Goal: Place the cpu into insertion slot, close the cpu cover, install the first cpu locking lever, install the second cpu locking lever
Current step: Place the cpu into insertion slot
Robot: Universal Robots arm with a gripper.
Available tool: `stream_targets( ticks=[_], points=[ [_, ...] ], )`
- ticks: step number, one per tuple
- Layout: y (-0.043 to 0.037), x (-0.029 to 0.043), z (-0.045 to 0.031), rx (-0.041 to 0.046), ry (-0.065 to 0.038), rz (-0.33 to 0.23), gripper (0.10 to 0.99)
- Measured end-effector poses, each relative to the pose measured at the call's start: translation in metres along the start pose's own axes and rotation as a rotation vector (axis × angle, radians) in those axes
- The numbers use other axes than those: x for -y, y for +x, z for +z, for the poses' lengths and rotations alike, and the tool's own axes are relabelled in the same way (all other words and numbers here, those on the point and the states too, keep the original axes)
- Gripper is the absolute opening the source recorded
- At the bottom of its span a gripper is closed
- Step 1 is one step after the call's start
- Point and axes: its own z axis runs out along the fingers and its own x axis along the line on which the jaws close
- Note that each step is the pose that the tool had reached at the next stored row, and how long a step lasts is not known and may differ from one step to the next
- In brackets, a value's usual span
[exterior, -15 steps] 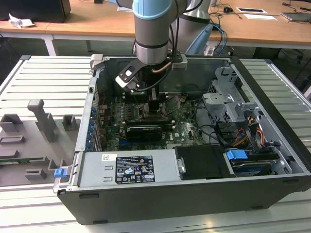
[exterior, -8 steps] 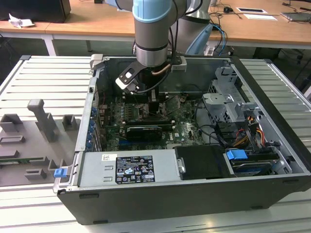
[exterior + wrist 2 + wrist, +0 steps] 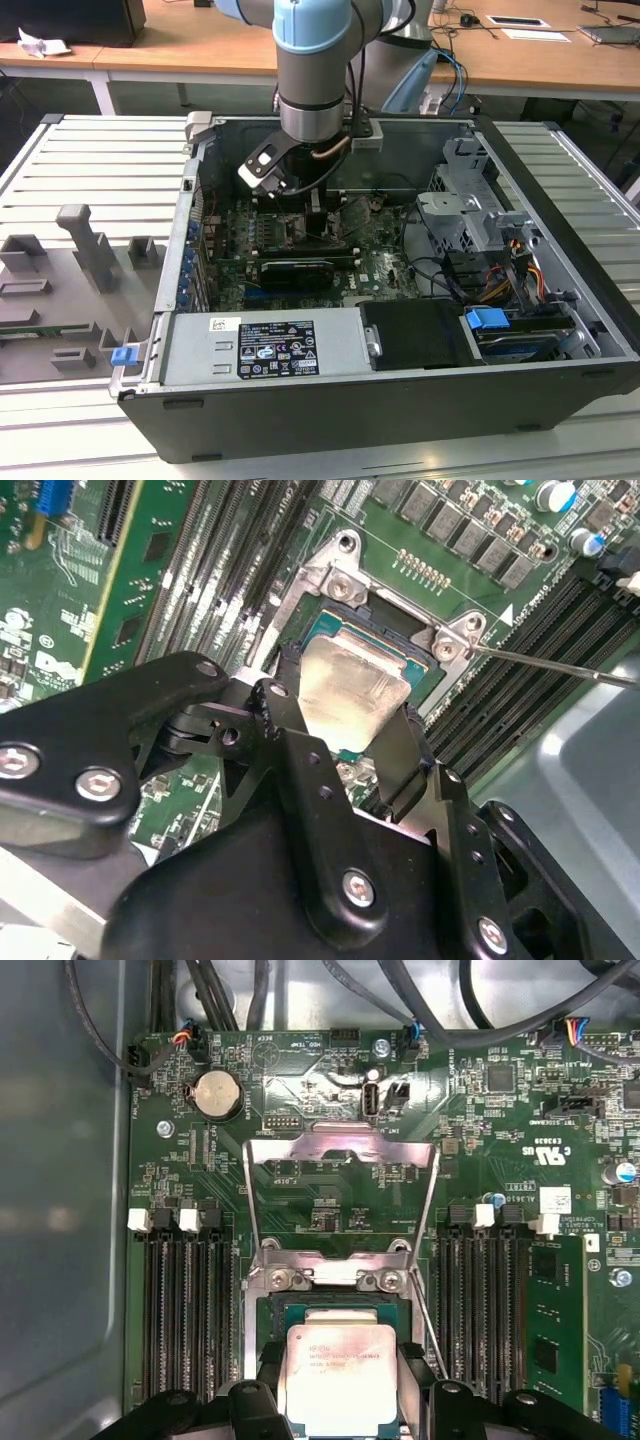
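Gripper (image 3: 348, 730) clamps flat sq. metal cpu (image 3: 350, 680) at insertion slot (image 3: 340, 585).

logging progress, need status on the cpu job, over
gripper shut on cpu. cpu at insertion slot, seating unclear. cpu cover raised open, not blocking.

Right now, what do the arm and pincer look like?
The arm is a grey tube with light blue joint caps; a silver-and-black camera block and a brownish cable sit at its wrist. The pincer is matte black: two angular linkage fingers on a bulky body, dotted with silver screws.
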Motion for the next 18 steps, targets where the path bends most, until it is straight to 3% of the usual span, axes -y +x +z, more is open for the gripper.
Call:
stream_targets(
  ticks=[14,15,18],
  points=[
    [0.0013,0.0003,0.0042,0.0008,0.0,0.0,0.541],
    [0.0016,0.0002,0.0043,0.0007,0.0,0.0,0.604],
    [0.0024,0.0002,0.0035,0.001,0.0,0.0,0.604]
  ],
)
